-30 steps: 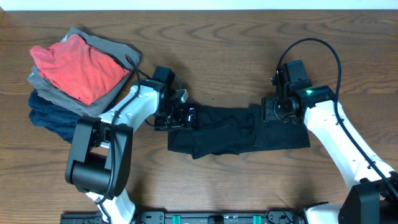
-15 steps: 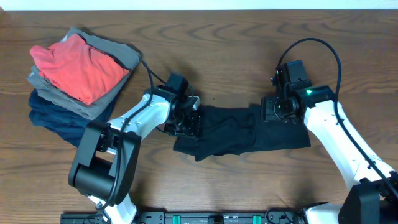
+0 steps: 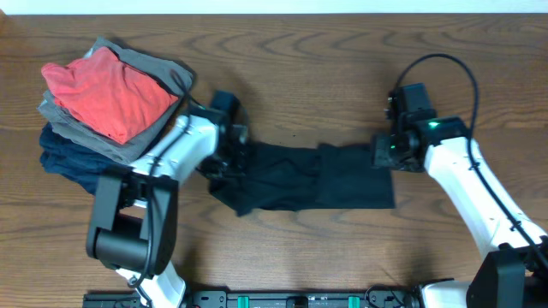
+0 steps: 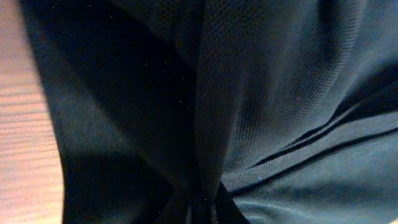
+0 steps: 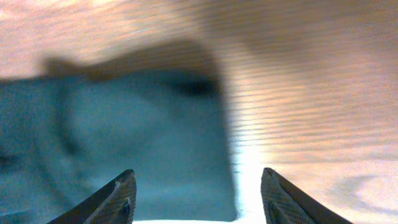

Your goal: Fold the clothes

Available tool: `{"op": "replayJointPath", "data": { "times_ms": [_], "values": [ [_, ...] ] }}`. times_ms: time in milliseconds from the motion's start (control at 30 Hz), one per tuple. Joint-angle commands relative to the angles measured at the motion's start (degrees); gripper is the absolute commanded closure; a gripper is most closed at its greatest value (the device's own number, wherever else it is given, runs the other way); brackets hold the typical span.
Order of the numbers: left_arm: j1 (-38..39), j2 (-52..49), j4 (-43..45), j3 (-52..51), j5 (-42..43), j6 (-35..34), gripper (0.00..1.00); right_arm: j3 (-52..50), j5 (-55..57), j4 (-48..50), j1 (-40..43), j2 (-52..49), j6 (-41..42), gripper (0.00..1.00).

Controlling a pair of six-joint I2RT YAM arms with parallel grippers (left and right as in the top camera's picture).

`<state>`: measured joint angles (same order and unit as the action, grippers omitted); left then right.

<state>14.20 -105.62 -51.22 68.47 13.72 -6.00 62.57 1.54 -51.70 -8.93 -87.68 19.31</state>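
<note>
The left gripper (image 3: 226,161) pinches the black T-shirt (image 3: 317,178) bunched at its tips; the right gripper (image 5: 198,180) stands spread over the opposite edge. The shirt has slid leftward since earlier.

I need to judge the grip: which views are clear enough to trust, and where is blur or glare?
Overhead: sharp and evenly lit, though the black T-shirt shows few folds. Left wrist: dark fabric fills the frame, weave crisp mid-frame, folds at left murky. Right wrist: soft and blurred throughout, with pale glare on the table by the right gripper.
</note>
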Motion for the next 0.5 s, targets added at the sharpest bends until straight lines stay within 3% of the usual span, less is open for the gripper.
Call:
{"op": "replayJointPath", "data": {
  "times_ms": [0, 200, 467],
  "values": [
    [-4.1, 2.3, -3.4, 5.1, -9.1, -0.8, 0.94, 0.3, 2.6, -0.6, 4.6, 0.1, 1.4, 0.37],
    [-8.2, 2.3, -12.3, 12.6, -9.6, -2.9, 0.94, 0.3, 2.6, -2.7, 10.0, 0.1, -3.3, 0.37],
    [-3.0, 2.3, -14.9, 21.0, 10.6, -7.1, 0.94, -1.0, 2.6, -2.9, 10.3, 0.0, -3.7, 0.37]
  ]
}}
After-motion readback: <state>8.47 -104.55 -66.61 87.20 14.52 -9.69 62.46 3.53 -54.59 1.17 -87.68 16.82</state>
